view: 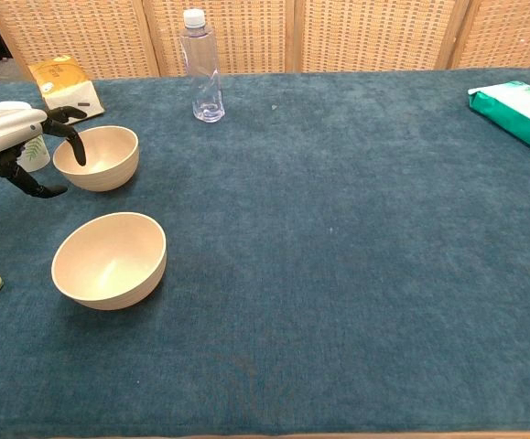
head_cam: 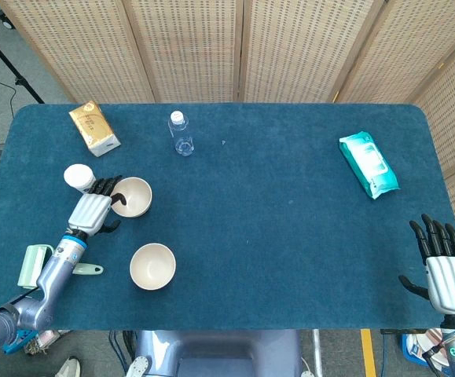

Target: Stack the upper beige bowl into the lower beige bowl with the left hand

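Observation:
Two beige bowls stand on the blue table [head_cam: 290,236] at its left side. The upper bowl [head_cam: 135,196] [view: 100,155] is upright, and so is the lower bowl [head_cam: 152,266] [view: 109,259] nearer the front edge. My left hand [head_cam: 93,208] [view: 17,137] is at the upper bowl's left rim. Its dark fingertips [view: 77,146] hook over the rim into the bowl, while the thumb stays apart from the outer wall. My right hand [head_cam: 445,263] hovers above table height at the front right corner with fingers spread and nothing in it; the chest view does not show it.
A clear bottle [head_cam: 181,133] [view: 202,69] stands at the back centre-left. A tan packet [head_cam: 93,128] [view: 63,82] and a white cup [head_cam: 78,177] lie just behind my left hand. A pale green mug [head_cam: 32,263] is by my left forearm. A green wipes pack [head_cam: 368,163] [view: 521,105] lies far right.

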`<state>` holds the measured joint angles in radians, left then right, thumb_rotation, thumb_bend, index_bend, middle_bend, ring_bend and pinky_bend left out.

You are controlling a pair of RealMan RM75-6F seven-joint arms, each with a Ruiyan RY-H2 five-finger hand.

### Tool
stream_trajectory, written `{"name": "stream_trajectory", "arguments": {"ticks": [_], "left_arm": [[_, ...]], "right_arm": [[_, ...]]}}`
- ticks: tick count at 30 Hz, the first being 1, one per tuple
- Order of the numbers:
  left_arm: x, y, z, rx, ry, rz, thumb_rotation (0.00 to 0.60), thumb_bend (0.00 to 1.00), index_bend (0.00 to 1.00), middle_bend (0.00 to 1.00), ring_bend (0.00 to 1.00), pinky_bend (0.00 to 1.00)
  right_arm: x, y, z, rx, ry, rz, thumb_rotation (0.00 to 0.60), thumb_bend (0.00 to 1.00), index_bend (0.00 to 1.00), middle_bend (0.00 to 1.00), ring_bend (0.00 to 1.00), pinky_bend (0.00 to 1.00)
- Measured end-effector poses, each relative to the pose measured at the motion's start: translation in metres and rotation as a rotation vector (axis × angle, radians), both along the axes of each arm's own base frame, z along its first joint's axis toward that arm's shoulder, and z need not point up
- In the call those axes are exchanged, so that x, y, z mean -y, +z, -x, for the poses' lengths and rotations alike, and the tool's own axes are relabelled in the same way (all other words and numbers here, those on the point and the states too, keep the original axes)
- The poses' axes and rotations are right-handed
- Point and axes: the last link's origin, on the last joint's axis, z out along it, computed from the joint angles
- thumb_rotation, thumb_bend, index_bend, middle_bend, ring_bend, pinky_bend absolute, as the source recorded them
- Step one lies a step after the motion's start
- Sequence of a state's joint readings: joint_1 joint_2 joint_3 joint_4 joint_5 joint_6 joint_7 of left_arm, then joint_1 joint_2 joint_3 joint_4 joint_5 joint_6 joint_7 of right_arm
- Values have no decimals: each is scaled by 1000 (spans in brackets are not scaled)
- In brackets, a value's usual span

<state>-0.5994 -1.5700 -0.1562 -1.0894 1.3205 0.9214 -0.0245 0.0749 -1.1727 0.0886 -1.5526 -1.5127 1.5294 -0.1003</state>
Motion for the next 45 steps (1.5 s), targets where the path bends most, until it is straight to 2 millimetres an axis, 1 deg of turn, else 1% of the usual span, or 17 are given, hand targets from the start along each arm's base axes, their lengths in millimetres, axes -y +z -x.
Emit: {"name": "stream_trajectory", "arguments": {"ticks": [5,11,19,25,29,33,35,38,40,42,45], "left_arm": [[-3,-3,-2,-4,0,-7,600,383,575,0,0,0],[-3,-2,-2,-17,-1,-15,600,413,664,0,0,0],[0,8,-4,-17,-27,-53,600,429,686,0,0,0],[12,16,-15,23,-74,-46,600,428,694,0,0,0],[29,24,-27,47,-136,-1,600,428,699,0,0,0],[58,37,-41,77,-204,76,600,428,699,0,0,0],[71,44,-45,86,-233,104,600,429,700,0,0,0],[91,51,-44,101,-269,134,600,429,702,0,0,0],[103,53,-39,114,-280,149,600,428,702,0,0,0],[113,54,-33,131,-285,171,600,427,702,0,0,0],[122,57,-24,144,-295,190,600,428,702,0,0,0]], "right_arm": [[0,1,1,3,-3,1,600,0,0,0,0,0],[0,0,0,2,-2,-1,600,0,0,0,0,0],[0,0,0,2,-2,-1,600,0,0,0,0,0],[0,0,0,2,-5,0,600,0,0,0,0,0],[0,-1,-1,3,-2,-1,600,0,0,0,0,0],[-1,0,-1,4,0,1,600,0,0,0,0,0],[-1,1,-2,5,1,2,600,0,0,0,0,0],[-2,1,-2,7,1,3,600,0,0,0,0,0],[-2,2,-2,8,4,7,600,0,0,0,0,0],[-2,3,-3,13,4,8,600,0,0,0,0,0],[-2,3,-3,17,6,8,600,0,0,0,0,0]]}}
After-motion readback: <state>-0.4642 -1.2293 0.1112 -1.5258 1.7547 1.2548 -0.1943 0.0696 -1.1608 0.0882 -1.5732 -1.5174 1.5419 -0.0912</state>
